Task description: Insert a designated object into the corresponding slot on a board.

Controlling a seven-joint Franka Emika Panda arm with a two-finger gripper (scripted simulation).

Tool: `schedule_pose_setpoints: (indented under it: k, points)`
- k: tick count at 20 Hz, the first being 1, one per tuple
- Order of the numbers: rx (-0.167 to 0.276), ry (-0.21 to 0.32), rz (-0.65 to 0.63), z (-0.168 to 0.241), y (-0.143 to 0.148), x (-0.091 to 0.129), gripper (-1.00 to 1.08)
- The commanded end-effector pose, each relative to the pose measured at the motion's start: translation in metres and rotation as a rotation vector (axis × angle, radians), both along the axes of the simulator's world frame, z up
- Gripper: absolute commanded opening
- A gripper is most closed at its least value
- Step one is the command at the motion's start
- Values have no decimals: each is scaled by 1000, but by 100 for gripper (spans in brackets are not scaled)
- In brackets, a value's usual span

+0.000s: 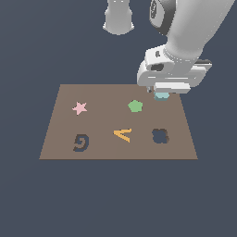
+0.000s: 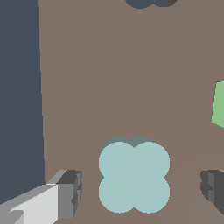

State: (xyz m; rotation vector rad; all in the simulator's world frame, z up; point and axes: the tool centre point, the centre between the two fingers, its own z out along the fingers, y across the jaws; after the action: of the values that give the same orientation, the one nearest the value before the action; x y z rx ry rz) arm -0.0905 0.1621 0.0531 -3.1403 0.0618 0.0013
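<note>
One teal block (image 2: 134, 176) sits between two spread fingers (image 2: 70, 193) — untouched — one slot (image 1: 160, 135) free.

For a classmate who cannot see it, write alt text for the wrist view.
A pale teal four-lobed block lies on a brown board, between the two spread fingers of the end effector, which do not touch it. Part of a green shape shows at one edge, and a dark cutout shows at another.
</note>
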Motion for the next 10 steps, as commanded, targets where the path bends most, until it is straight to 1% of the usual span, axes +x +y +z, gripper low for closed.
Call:
schedule_pose_setpoints:
  k: [1,6,10]
  points:
    - [0,-1,-2,-3,4,-1,100]
    - [0,0,0,-4,4,-1,100]
    - [-1,0,-1,-15,4,-1,100]
